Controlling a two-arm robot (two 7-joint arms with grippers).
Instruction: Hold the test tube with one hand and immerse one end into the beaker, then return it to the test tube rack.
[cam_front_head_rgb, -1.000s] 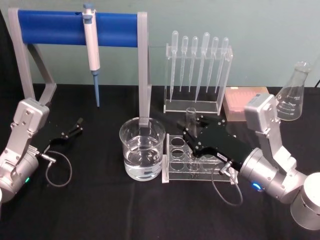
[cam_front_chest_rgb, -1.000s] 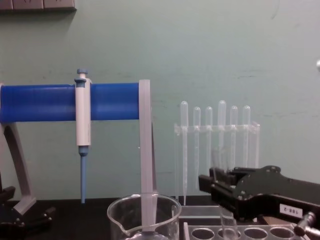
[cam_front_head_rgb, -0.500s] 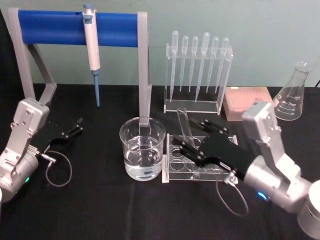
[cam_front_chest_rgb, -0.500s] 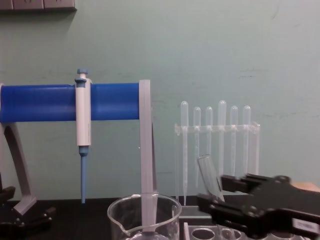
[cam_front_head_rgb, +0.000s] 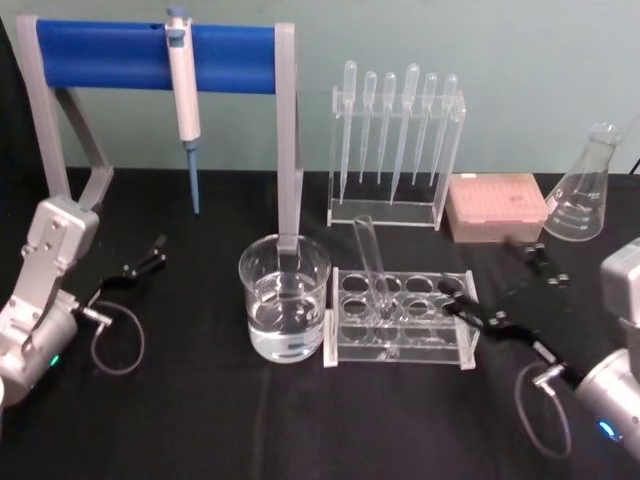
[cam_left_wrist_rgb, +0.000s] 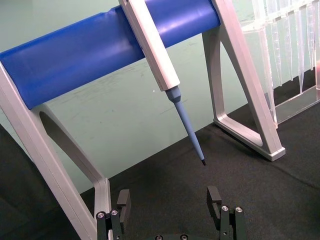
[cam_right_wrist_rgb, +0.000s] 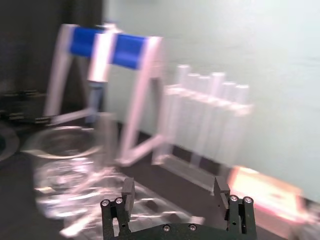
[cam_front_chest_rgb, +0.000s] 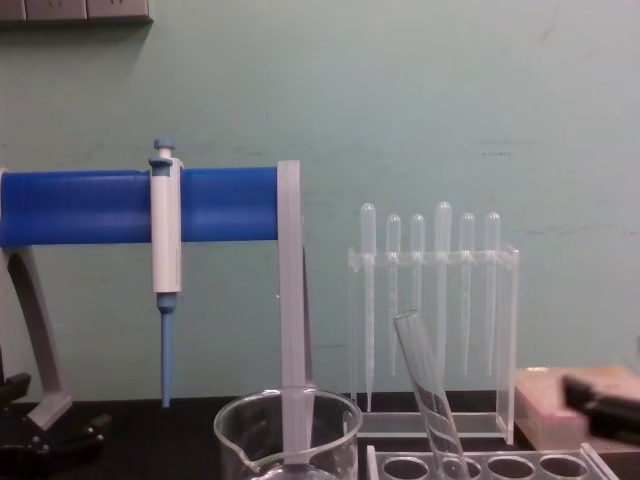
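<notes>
The test tube (cam_front_head_rgb: 372, 262) leans tilted in a hole of the clear rack (cam_front_head_rgb: 452, 342), just right of the beaker (cam_front_head_rgb: 285, 297), which holds water. Nothing grips the tube. In the chest view the test tube (cam_front_chest_rgb: 428, 388) slants up out of the rack (cam_front_chest_rgb: 500, 466) beside the beaker (cam_front_chest_rgb: 290, 432). My right gripper (cam_front_head_rgb: 506, 287) hangs open and empty to the right of the rack, apart from the tube. Its fingers (cam_right_wrist_rgb: 221, 189) stand wide in the right wrist view. My left gripper (cam_front_head_rgb: 146, 262) rests open at the left by the blue stand.
A blue-barred stand (cam_front_head_rgb: 150, 55) with a white-and-blue pipettor (cam_front_head_rgb: 183, 95) rises behind the beaker. A pipette holder (cam_front_head_rgb: 395, 140), a pink tip box (cam_front_head_rgb: 497, 205) and a conical flask (cam_front_head_rgb: 588, 185) line the back right. Black cloth covers the table.
My right gripper has let go of the test tube and drawn back to the right. The tube now leans alone in the rack. The left arm has not moved.
</notes>
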